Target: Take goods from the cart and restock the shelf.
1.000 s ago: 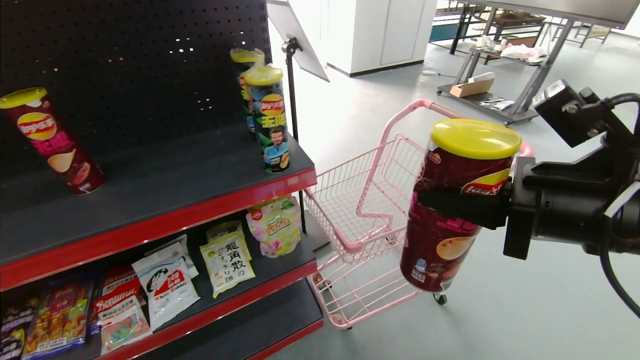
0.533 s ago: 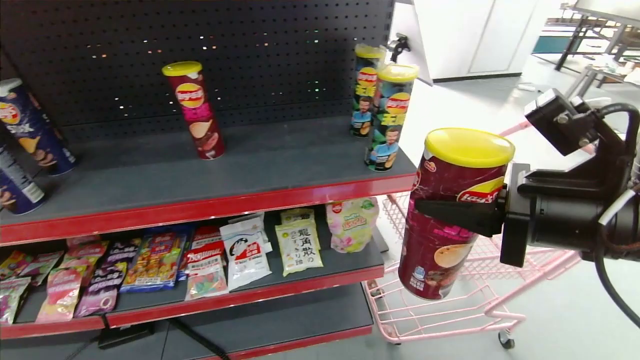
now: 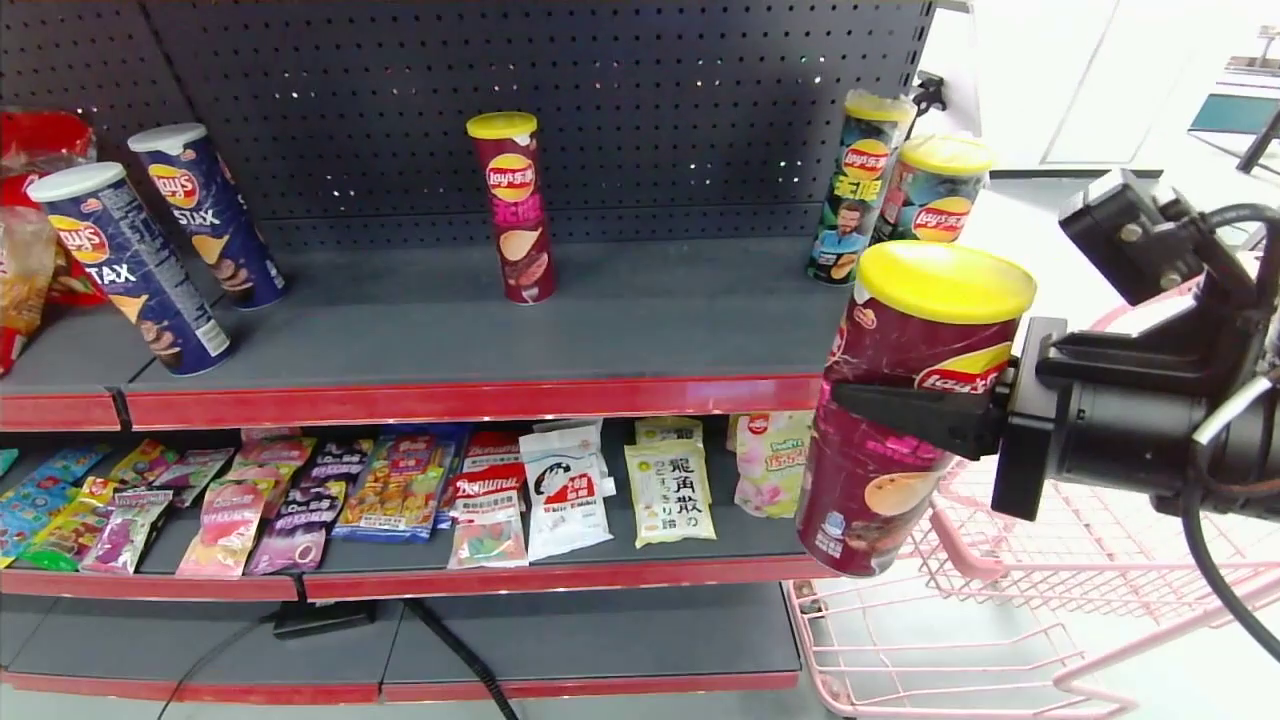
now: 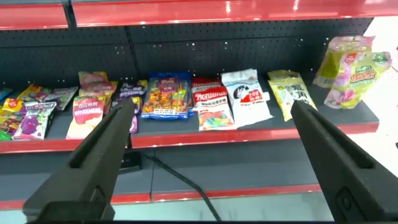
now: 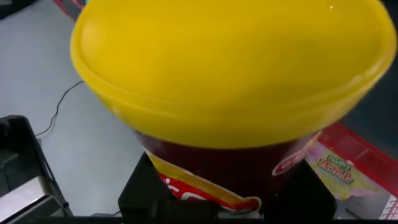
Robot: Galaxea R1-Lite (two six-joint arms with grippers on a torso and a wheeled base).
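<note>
- A maroon cardboard chip can with a yellow plastic lid (image 3: 880, 500) is clamped nearly upright in the right tool (image 3: 890, 405). It is held off the right end of the dark grey upper shelf (image 3: 480, 345), above the pink wire cart (image 3: 1000, 620).
- The left tool (image 4: 208, 155) is spread wide with nothing held, facing the flat snack bags (image 4: 168, 102) on a lower shelf.
- Removal from the cart is judged done. Setting down is left, perhaps near the matching maroon can (image 3: 518, 205) at the shelf's back edge.

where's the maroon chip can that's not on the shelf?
Head view, right side: the maroon chip can is held in the right gripper, in the air off the right end of the shelf, above the pink cart, near the green cans.
</note>
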